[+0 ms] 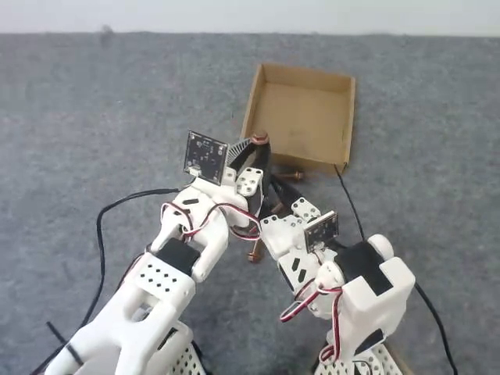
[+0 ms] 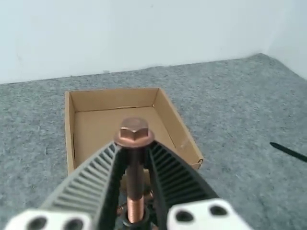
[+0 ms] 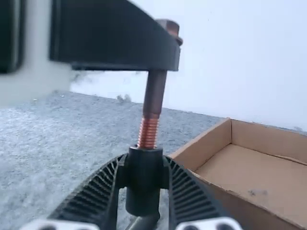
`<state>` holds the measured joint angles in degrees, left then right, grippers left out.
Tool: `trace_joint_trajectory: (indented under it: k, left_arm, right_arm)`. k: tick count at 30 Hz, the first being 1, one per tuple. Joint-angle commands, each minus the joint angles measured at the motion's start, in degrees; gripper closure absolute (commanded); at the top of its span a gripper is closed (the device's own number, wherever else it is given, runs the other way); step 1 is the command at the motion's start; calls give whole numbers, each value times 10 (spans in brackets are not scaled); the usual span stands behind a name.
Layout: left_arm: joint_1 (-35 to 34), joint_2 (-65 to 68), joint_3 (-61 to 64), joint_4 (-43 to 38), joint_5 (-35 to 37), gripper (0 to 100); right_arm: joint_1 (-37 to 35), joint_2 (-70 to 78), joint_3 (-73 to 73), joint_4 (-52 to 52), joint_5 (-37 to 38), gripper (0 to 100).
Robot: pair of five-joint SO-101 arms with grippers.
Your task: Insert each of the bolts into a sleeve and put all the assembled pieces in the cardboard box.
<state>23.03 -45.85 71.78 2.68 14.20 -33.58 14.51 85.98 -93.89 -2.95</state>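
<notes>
- My left claw (image 2: 135, 155) is clamped on a copper bolt (image 2: 134, 133). It grips the shank just under the hex head, so the threaded end hangs free below to go into a sleeve.
- I keep that bolt upright, head on top, near the front corner of the box. That leaves only a short way to carry it once the two parts are joined.
- A copper piece (image 1: 255, 254) lies on the grey desk (image 1: 94, 117) between the two arms. I take it for another bolt awaiting its turn.
- My right claw (image 3: 143, 165) is shut around the black sleeve (image 3: 143, 184) and holds it bore-up right beneath the bolt. One arm steadies the socket while the other feeds it.
- In the right wrist view the threads meet the sleeve's mouth. The tip looks just entered, with most of the shank exposed above, so I judge the insertion barely begun.
- Another copper piece (image 1: 291, 173) rests against the front wall of the box, outside it. I cannot tell whether it carries a sleeve.
- The cardboard box (image 1: 312, 162) stands open-topped beyond both claws, and I see no assembled piece on its floor.
</notes>
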Motion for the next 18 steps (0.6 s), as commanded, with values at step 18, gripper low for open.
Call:
trace_joint_trajectory:
  k: [18]
  left_arm:
    - [-1,-22,50,-4,4,989]
  right_arm:
    - [36,-10,-7,-16,-8,992]
